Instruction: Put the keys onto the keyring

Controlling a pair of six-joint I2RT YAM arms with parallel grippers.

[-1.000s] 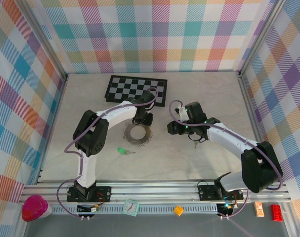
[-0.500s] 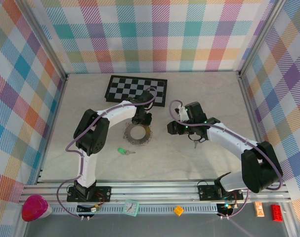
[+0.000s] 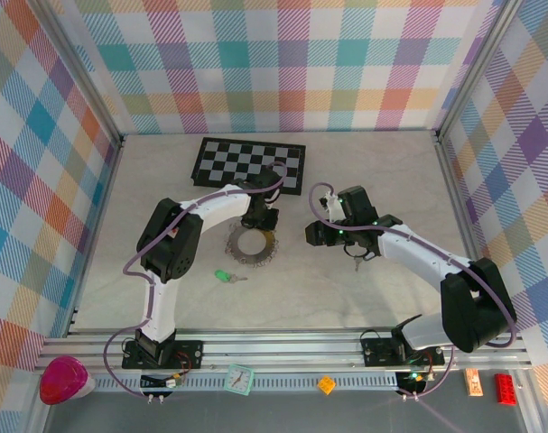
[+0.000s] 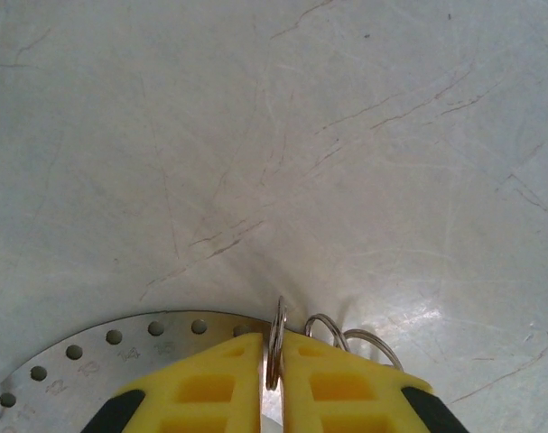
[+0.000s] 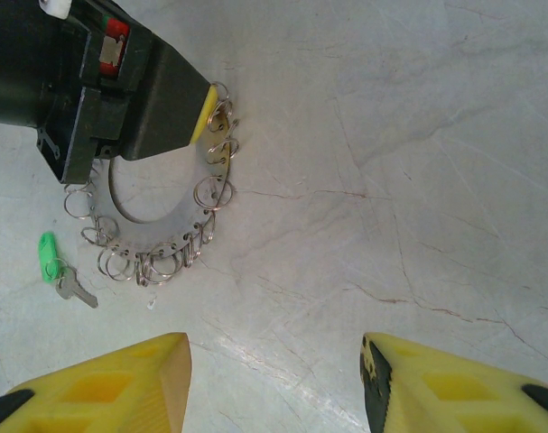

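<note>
Left gripper (image 4: 274, 338), its yellow fingers drawn together, clamps one upright wire loop (image 4: 279, 311) on the far rim of the keyring (image 3: 252, 244), which lies flat on the table (image 3: 391, 180) just near of the checkerboard (image 3: 249, 162). To the near left of the ring, apart from it, lies a green tag (image 3: 222, 276), with a plain silver key (image 5: 75, 290) joined to it by a small ring. At right, the right gripper (image 5: 274, 379) hangs above bare table with its fingers wide apart and nothing between them, looking back across the ring toward the key.

The step in hand appears to be steadying a loop so that a key can be threaded onto it. Done well, that likely means a firm pinch low on the wire, so the loop does not twist out sideways, with the ring kept flat rather than dragged. The free arm would probably do best to take the key by its green tag, leaving the hole exposed. Neighbouring loops crowd close and could snag an approaching key.
</note>
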